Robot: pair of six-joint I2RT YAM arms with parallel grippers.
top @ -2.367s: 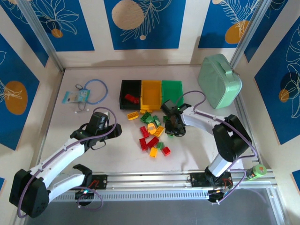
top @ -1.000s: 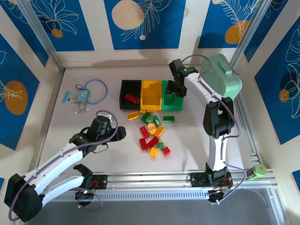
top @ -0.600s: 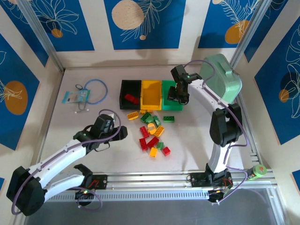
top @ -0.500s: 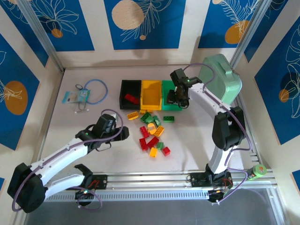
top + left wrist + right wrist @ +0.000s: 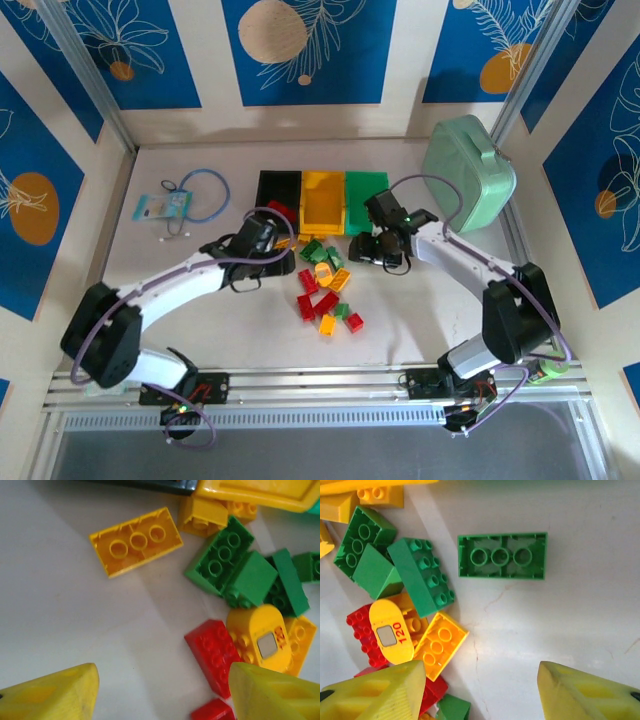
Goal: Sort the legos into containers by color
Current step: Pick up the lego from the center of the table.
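Observation:
The black bin (image 5: pixel 276 186), yellow bin (image 5: pixel 322 197) and green bin (image 5: pixel 366 188) stand in a row at the back. A red brick (image 5: pixel 282 208) lies in the black bin. The legos (image 5: pixel 325 287) lie scattered in front of the bins in red, yellow-orange and green. My left gripper (image 5: pixel 279 256) (image 5: pixel 162 700) is open over bare table, with an upturned yellow brick (image 5: pixel 136 541) ahead of it and a red brick (image 5: pixel 212 650) by its right finger. My right gripper (image 5: pixel 372 250) (image 5: pixel 482 695) is open, with an upturned green brick (image 5: pixel 502 556) ahead and an orange brick (image 5: pixel 440 645) by its left finger.
A large mint-green case (image 5: pixel 468 172) leans at the back right. A blue cord (image 5: pixel 203 193) and a card (image 5: pixel 160 207) lie at the back left. A metal rail (image 5: pixel 330 380) runs along the near edge. A yellow rounded piece marked 120 (image 5: pixel 390 630) sits in the pile.
The right gripper has come back from over the green bin to the pile's right side. The left gripper has swung forward and right to the pile's upper left.

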